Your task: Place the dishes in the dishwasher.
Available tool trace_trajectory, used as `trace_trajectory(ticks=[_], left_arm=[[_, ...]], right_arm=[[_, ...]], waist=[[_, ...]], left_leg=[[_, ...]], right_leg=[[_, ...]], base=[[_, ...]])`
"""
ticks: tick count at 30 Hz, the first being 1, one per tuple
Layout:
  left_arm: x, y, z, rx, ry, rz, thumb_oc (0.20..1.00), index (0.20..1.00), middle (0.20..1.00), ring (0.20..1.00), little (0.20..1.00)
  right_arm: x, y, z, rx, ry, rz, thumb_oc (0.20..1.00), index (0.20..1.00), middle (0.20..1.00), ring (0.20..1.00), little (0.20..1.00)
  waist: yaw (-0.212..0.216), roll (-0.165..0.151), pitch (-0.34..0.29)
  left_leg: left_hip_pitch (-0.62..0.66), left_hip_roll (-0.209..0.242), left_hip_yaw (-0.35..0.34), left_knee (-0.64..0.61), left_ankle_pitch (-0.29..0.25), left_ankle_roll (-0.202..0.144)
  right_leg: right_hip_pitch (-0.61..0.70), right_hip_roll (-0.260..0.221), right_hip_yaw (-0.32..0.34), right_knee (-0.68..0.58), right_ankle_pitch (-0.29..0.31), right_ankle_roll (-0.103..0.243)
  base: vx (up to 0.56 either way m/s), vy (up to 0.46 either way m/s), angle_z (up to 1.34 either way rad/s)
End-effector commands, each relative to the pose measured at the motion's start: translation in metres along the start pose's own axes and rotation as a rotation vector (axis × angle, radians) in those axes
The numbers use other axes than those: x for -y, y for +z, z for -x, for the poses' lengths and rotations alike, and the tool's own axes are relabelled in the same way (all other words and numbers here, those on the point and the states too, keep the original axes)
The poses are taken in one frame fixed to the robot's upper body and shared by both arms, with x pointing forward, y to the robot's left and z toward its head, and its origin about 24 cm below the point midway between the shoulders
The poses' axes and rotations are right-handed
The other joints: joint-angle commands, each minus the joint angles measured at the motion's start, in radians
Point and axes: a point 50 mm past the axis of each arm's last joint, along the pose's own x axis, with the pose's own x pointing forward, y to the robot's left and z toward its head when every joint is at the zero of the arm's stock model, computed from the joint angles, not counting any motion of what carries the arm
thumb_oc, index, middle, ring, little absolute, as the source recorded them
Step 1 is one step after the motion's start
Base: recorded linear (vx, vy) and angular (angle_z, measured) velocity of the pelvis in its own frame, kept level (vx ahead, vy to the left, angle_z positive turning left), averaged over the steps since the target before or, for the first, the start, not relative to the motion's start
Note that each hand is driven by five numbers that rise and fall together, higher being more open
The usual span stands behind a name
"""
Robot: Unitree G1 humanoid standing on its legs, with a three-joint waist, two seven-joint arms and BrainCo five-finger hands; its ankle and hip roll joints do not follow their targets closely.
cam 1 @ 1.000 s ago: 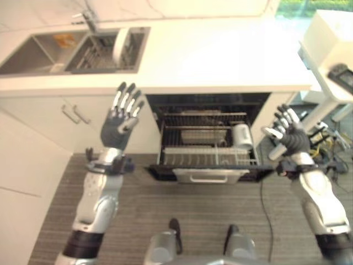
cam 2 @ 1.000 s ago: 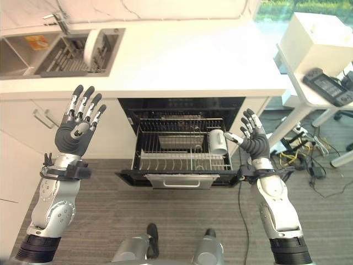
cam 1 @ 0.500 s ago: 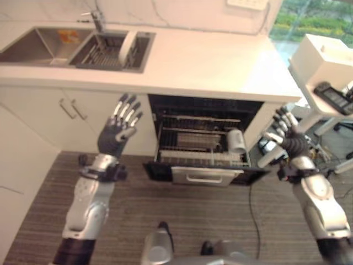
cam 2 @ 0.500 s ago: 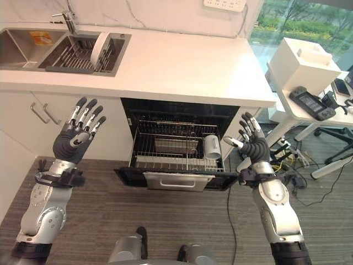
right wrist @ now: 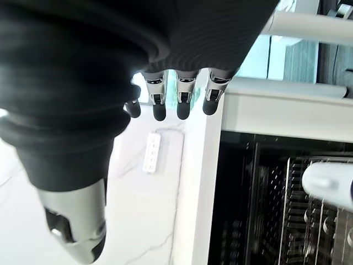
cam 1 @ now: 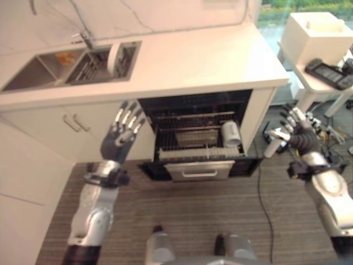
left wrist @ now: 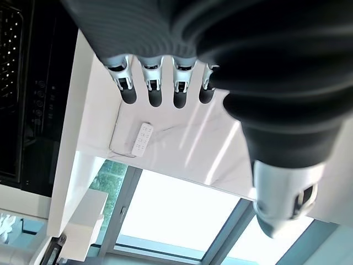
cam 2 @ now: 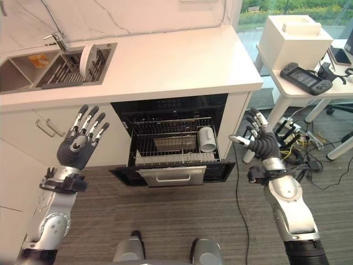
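A white plate stands on edge in the rack of the right sink basin. Under the counter the dishwasher is open with its lower rack pulled out; a white cup lies on its side at the rack's right end. My left hand is raised left of the dishwasher, in front of the cabinet doors, fingers straight and spread, holding nothing. My right hand is raised right of the dishwasher, fingers likewise spread and empty.
The white counter runs above the dishwasher. A second sink basin with a faucet lies at the far left. To the right stands a white side table with a white box and a dark controller. Cables lie on the floor beneath it.
The whole picture has shifted, so the camera moved; the sink and counter now sit further left. Both hands stay raised and open either side of the dishwasher.
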Motion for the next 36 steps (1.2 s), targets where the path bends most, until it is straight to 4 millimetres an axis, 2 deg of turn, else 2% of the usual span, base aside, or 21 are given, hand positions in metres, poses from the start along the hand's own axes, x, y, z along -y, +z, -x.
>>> trace_trajectory(ticks=[1, 3, 4, 6, 7, 9, 11, 12, 13, 14, 15, 16, 17, 19, 20, 21, 22, 24, 26, 31, 36], left_arm=[[0.008, 0.029, 0.004, 0.149, -0.058, 0.005, 1.0, 1.0, 1.0, 1.0, 1.0], [0.005, 0.03, 0.007, 0.172, -0.047, 0.016, 1.0, 1.0, 1.0, 1.0, 1.0], [0.004, 0.033, 0.008, 0.184, -0.038, 0.017, 1.0, 1.0, 1.0, 1.0, 1.0], [0.002, 0.038, 0.007, 0.186, -0.039, 0.01, 1.0, 1.0, 1.0, 1.0, 1.0], [0.001, 0.04, 0.003, 0.175, -0.055, -0.012, 1.0, 1.0, 1.0, 1.0, 1.0], [0.001, 0.04, -0.001, 0.147, -0.081, -0.026, 1.0, 1.0, 1.0, 1.0, 1.0], [0.0, 0.04, -0.003, 0.108, -0.118, -0.052, 1.0, 1.0, 1.0, 1.0, 1.0], [0.0, 0.04, -0.004, 0.102, -0.125, -0.06, 1.0, 1.0, 1.0, 1.0, 1.0], [0.001, 0.043, -0.006, 0.088, -0.147, -0.093, 1.0, 1.0, 1.0, 1.0, 1.0], [0.001, 0.044, -0.006, 0.086, -0.151, -0.102, 1.0, 1.0, 1.0, 1.0, 1.0], [0.003, 0.046, -0.006, 0.085, -0.15, -0.126, 1.0, 1.0, 1.0, 1.0, 1.0], [0.004, 0.047, -0.007, 0.085, -0.15, -0.127, 1.0, 1.0, 1.0, 1.0, 1.0], [0.005, 0.045, -0.009, 0.084, -0.152, -0.124, 1.0, 1.0, 1.0, 1.0, 1.0], [0.01, 0.039, -0.012, 0.082, -0.167, -0.109, 1.0, 1.0, 1.0, 1.0, 1.0], [0.011, 0.038, -0.012, 0.082, -0.17, -0.106, 1.0, 1.0, 1.0, 1.0, 1.0], [0.013, 0.034, -0.012, 0.076, -0.183, -0.089, 1.0, 1.0, 1.0, 1.0, 1.0], [0.015, 0.033, -0.012, 0.073, -0.189, -0.081, 1.0, 1.0, 1.0, 1.0, 1.0], [0.016, 0.03, -0.012, 0.07, -0.196, -0.069, 1.0, 1.0, 1.0, 1.0, 1.0], [0.017, 0.028, -0.013, 0.069, -0.205, -0.063, 1.0, 1.0, 1.0, 1.0, 1.0], [0.018, 0.025, -0.014, 0.071, -0.196, -0.038, 1.0, 1.0, 1.0, 1.0, 1.0], [0.018, 0.023, -0.014, 0.068, -0.172, -0.02, 1.0, 1.0, 1.0, 1.0, 1.0]], right_arm=[[-0.002, 0.036, -0.012, 0.159, 0.037, 0.013, 1.0, 1.0, 1.0, 1.0, 1.0], [0.001, 0.04, -0.017, 0.167, 0.041, 0.022, 1.0, 1.0, 1.0, 1.0, 1.0], [0.002, 0.041, -0.018, 0.171, 0.041, 0.028, 1.0, 1.0, 1.0, 1.0, 1.0], [0.003, 0.042, -0.017, 0.176, 0.032, 0.022, 1.0, 1.0, 1.0, 1.0, 1.0], [0.004, 0.039, -0.012, 0.177, 0.003, 0.009, 1.0, 1.0, 1.0, 1.0, 1.0], [0.008, 0.034, -0.002, 0.171, -0.039, -0.027, 1.0, 1.0, 1.0, 1.0, 1.0], [0.01, 0.024, 0.009, 0.149, -0.079, -0.085, 1.0, 1.0, 1.0, 1.0, 1.0], [0.01, 0.022, 0.01, 0.146, -0.081, -0.093, 1.0, 1.0, 1.0, 1.0, 1.0], [0.002, 0.016, 0.009, 0.132, -0.07, -0.116, 1.0, 1.0, 1.0, 1.0, 1.0], [-0.001, 0.014, 0.008, 0.129, -0.065, -0.119, 1.0, 1.0, 1.0, 1.0, 1.0], [-0.009, 0.012, 0.003, 0.12, -0.042, -0.123, 1.0, 1.0, 1.0, 1.0, 1.0], [-0.011, 0.012, 0.001, 0.119, -0.038, -0.123, 1.0, 1.0, 1.0, 1.0, 1.0], [-0.014, 0.011, -0.001, 0.118, -0.039, -0.121, 1.0, 1.0, 1.0, 1.0, 1.0], [-0.014, 0.01, 0.0, 0.115, -0.052, -0.116, 1.0, 1.0, 1.0, 1.0, 1.0], [-0.013, 0.01, 0.001, 0.115, -0.054, -0.114, 1.0, 1.0, 1.0, 1.0, 1.0], [-0.01, 0.009, 0.004, 0.108, -0.063, -0.109, 1.0, 1.0, 1.0, 1.0, 1.0], [-0.008, 0.009, 0.005, 0.108, -0.067, -0.111, 1.0, 1.0, 1.0, 1.0, 1.0], [-0.006, 0.008, 0.006, 0.104, -0.065, -0.111, 1.0, 1.0, 1.0, 1.0, 1.0], [-0.006, 0.007, 0.007, 0.104, -0.058, -0.112, 1.0, 1.0, 1.0, 1.0, 1.0], [-0.013, 0.008, -0.001, 0.099, -0.044, -0.121, 1.0, 1.0, 1.0, 1.0, 1.0], [-0.019, 0.01, -0.005, 0.09, -0.017, -0.11, 1.0, 1.0, 1.0, 1.0, 1.0]], waist=[[-0.01, 0.007, -0.042], [-0.014, 0.018, -0.045], [-0.014, 0.018, -0.044], [-0.017, 0.005, -0.039], [-0.019, -0.011, -0.033], [-0.009, -0.038, -0.024], [0.011, -0.072, -0.011], [0.015, -0.077, -0.009], [0.04, -0.088, 0.002], [0.049, -0.089, 0.003], [0.075, -0.078, 0.003], [0.078, -0.075, 0.001], [0.077, -0.074, -0.005], [0.059, -0.077, -0.013], [0.054, -0.077, -0.013], [0.034, -0.079, -0.015], [0.026, -0.082, -0.017], [0.018, -0.087, -0.023], [0.016, -0.091, -0.024], [0.027, -0.081, -0.036], [0.017, -0.066, -0.064]], left_leg=[[0.034, 0.024, -0.017, -0.033, 0.066, -0.078], [0.056, 0.012, -0.044, -0.033, 0.055, -0.089], [0.074, -0.012, -0.048, -0.033, 0.016, -0.087], [0.091, -0.026, -0.005, -0.033, -0.03, -0.08], [0.103, -0.055, 0.016, -0.033, -0.051, -0.068], [0.11, -0.1, 0.003, -0.033, -0.068, -0.048], [0.117, -0.157, -0.006, -0.033, -0.088, -0.019], [0.118, -0.165, -0.006, -0.033, -0.091, -0.014], [0.127, -0.189, 0.007, -0.033, -0.108, 0.009], [0.127, -0.196, 0.014, -0.033, -0.112, 0.016], [0.135, -0.21, 0.035, -0.033, -0.131, 0.041], [0.132, -0.219, 0.04, -0.033, -0.137, 0.054], [0.125, -0.242, 0.038, -0.033, -0.146, 0.077], [0.121, -0.285, 0.016, -0.033, -0.161, 0.113], [0.118, -0.29, 0.012, -0.033, -0.157, 0.117], [0.131, -0.314, -0.009, -0.033, -0.168, 0.131], [0.127, -0.326, -0.016, -0.033, -0.163, 0.134], [0.13, -0.347, -0.022, -0.033, -0.163, 0.134], [0.133, -0.364, -0.019, -0.033, -0.166, 0.134], [0.127, -0.364, -0.014, -0.033, -0.16, 0.12], [0.134, -0.356, 0.044, -0.033, -0.152, 0.106]], right_leg=[[0.082, -0.021, 0.031, -0.19, 0.107, 0.047], [0.059, -0.054, 0.069, -0.19, 0.126, 0.076], [0.047, -0.079, 0.097, -0.19, 0.145, 0.105], [0.042, -0.113, 0.117, -0.19, 0.169, 0.14], [0.046, -0.146, 0.129, -0.19, 0.193, 0.174], [0.057, -0.183, 0.135, -0.19, 0.227, 0.188], [0.054, -0.252, 0.11, -0.19, 0.36, 0.198], [0.052, -0.263, 0.105, -0.19, 0.382, 0.2], [0.051, -0.296, 0.049, -0.19, 0.458, 0.211], [0.054, -0.301, 0.024, -0.19, 0.464, 0.212], [0.098, -0.256, -0.061, -0.19, 0.437, 0.197], [0.113, -0.215, -0.076, -0.19, 0.414, 0.187], [0.13, -0.137, -0.081, -0.19, 0.365, 0.167], [0.146, -0.01, -0.05, -0.19, 0.311, 0.14], [0.142, 0.007, -0.043, -0.19, 0.313, 0.136], [0.138, 0.073, 0.004, -0.19, 0.289, 0.127], [0.127, 0.098, 0.02, -0.19, 0.276, 0.114], [0.116, 0.125, 0.033, -0.19, 0.224, 0.088], [0.098, 0.116, 0.029, -0.19, 0.214, 0.087], [0.089, 0.104, 0.018, -0.19, 0.163, 0.073], [0.092, 0.111, 0.033, -0.19, 0.132, 0.048]], base=[[0.01, 0.63, 0.12], [0.05, 0.621, -0.06], [0.07, 0.752, -0.2], [0.05, 0.545, -0.3], [0.08, 0.536, -0.19], [0.09, 0.487, 0.13], [0.06, 0.322, 0.18], [0.02, 0.361, 0.27], [0.01, 0.347, 0.16], [0.0, 0.588, -0.22], [-0.01, 0.485, -0.33], [-0.01, 0.579, -0.76], [0.0, 0.374, -0.51], [0.02, 0.294, -0.22], [0.06, 0.205, 0.29], [0.04, 0.118, 0.37], [0.06, 0.111, 0.41], [0.04, 0.028, 0.38], [0.04, -0.039, 0.32], [0.02, -0.073, 0.02], [0.06, -0.079, -0.06]])
